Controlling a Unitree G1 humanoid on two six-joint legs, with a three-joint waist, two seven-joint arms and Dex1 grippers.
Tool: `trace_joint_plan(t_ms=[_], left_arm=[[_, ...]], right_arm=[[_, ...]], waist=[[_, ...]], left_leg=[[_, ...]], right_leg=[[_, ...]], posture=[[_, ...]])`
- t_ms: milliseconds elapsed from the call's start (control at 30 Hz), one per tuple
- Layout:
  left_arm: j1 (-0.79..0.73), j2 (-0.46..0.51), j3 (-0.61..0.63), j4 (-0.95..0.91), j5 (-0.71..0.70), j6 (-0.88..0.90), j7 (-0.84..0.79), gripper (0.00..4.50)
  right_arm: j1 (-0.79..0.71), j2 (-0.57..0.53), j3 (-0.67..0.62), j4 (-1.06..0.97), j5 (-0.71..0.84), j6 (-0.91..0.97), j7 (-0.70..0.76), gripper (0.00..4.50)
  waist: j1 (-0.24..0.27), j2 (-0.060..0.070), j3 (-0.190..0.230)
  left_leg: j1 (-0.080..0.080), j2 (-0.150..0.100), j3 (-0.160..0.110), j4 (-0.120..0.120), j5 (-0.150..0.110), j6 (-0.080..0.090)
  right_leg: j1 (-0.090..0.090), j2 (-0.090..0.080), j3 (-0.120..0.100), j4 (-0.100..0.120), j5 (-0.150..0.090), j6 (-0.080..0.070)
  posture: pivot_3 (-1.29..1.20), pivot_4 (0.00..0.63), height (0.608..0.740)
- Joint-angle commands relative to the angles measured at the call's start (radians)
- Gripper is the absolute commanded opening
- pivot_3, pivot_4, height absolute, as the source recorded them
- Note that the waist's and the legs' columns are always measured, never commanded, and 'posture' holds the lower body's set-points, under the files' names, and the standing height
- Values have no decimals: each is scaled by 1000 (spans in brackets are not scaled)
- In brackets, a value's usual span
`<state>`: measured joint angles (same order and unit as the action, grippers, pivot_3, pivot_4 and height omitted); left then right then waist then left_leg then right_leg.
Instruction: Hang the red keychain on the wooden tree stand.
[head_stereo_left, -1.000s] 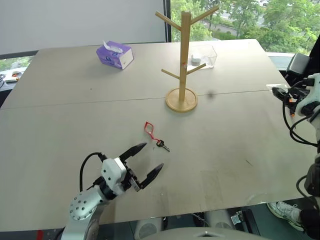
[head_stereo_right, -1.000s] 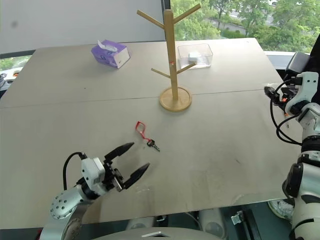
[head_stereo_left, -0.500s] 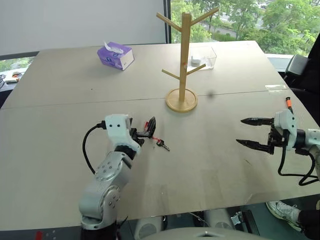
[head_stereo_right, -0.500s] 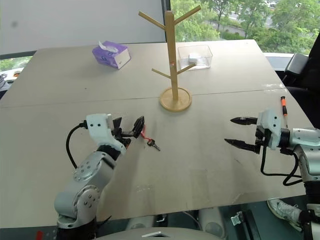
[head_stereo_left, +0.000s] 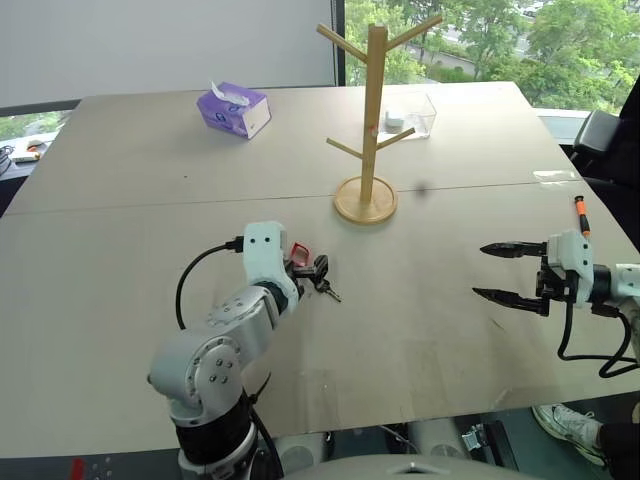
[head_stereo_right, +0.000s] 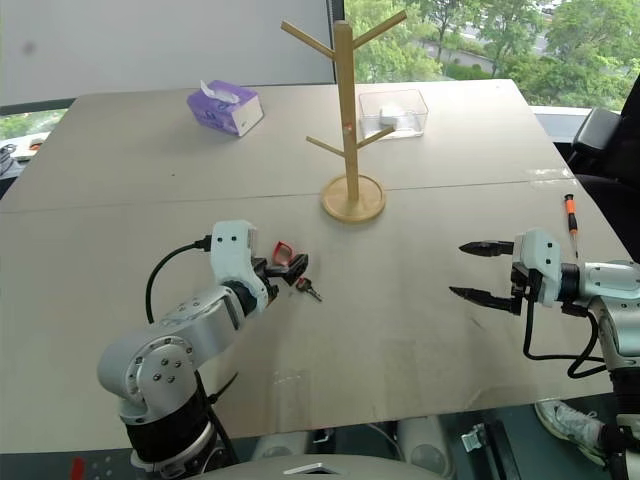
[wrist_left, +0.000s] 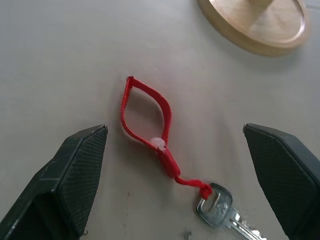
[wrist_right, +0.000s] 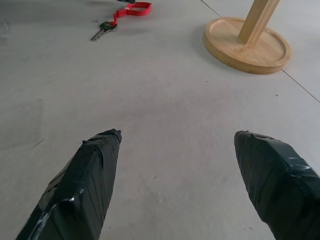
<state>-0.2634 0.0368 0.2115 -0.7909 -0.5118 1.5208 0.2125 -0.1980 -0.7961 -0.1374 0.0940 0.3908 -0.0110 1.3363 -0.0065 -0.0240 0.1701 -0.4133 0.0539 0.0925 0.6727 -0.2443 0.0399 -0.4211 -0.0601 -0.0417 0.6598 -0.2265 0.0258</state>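
Hovering my spread-open left gripper (wrist_left: 175, 165) over the red keychain (wrist_left: 150, 127); light and floppy, I'd pinch its strap loop.

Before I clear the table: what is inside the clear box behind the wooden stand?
A small white object lies inside the clear box; what it is, I cannot tell.

Red keychain (wrist_left: 150, 120), thin strap loop with small key, flat on table; wooden tree stand (head_stereo_left: 372, 110) upright on round base, well apart, pegs bare
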Motion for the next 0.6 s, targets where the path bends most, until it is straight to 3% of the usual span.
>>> trace_joint_plan(t_ms=[33, 600], left_arm=[[-27, 40, -2, -81, 14, 94, 16, 4500], [33, 64, -49, -72, 20, 94, 57, 4500]], right_arm=[[0, -17, -36, -32, 24, -16, -4, 3859], [-62, 15, 17, -7, 10, -27, -14, 3859]], waist=[[-1, 0, 0], [5, 0, 0]], left_leg=[[0, 0, -1, 0, 0, -1], [0, 0, -2, 0, 1, -1]], right_leg=[[0, 0, 0, 0, 0, 0], [1, 0, 0, 0, 0, -1]], posture=[[0, 150, 740], [0, 150, 740]])
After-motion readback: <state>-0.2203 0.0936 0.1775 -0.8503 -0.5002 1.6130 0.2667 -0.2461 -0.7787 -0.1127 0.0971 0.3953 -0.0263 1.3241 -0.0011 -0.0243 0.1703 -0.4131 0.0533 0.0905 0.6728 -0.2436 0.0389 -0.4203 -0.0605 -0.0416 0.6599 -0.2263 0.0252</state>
